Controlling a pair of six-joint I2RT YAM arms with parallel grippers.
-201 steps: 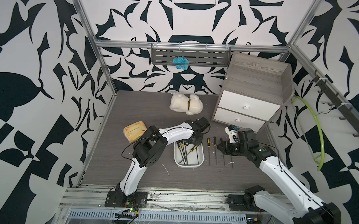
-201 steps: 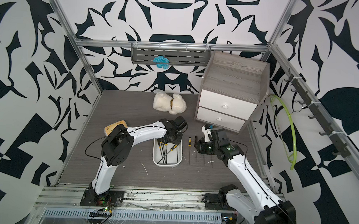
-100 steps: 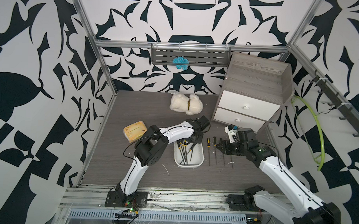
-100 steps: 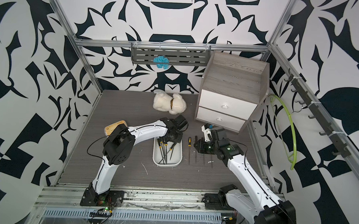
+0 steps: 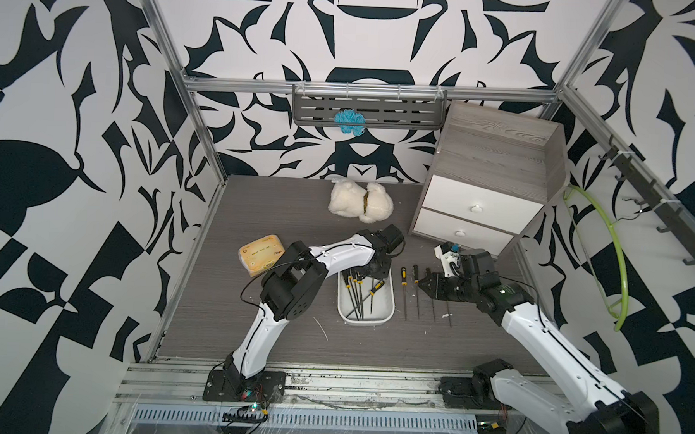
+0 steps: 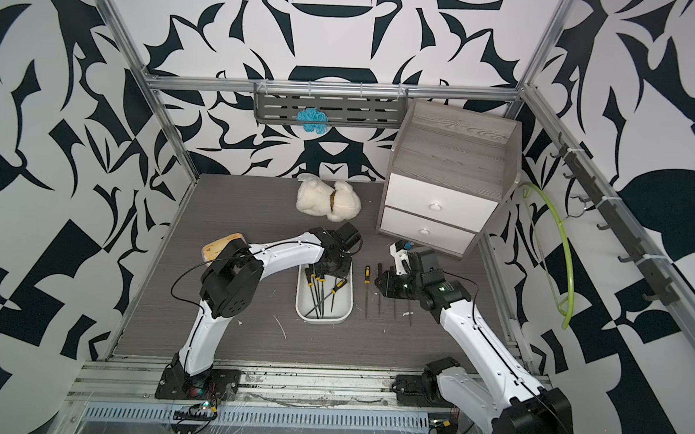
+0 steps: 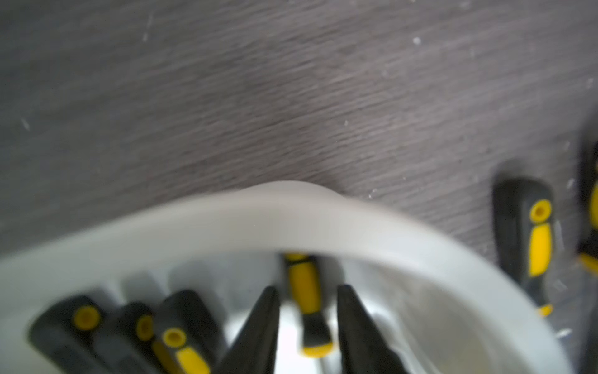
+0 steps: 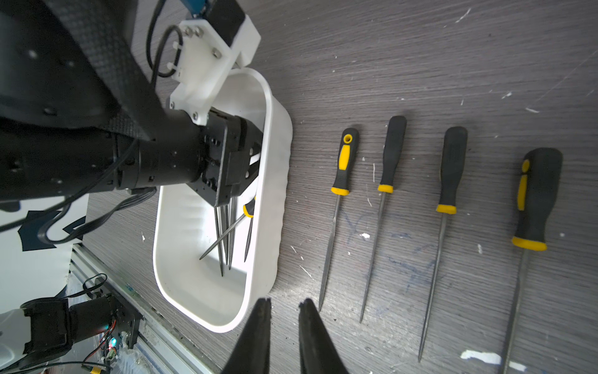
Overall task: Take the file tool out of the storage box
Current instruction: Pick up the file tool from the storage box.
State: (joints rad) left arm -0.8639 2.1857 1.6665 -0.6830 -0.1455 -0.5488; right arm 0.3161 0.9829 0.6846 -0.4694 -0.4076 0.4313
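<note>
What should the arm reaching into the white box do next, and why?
Probably squeeze the left tool shut on the yellow-and-black file handle. The handle sits right between the tool's fingers, inside the storage box, and I can't tell whether it's gripped yet. It needs a firm hold before lifting out.

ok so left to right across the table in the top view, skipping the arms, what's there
yellow packet → storage box holding files → loose files lying outside it
</note>
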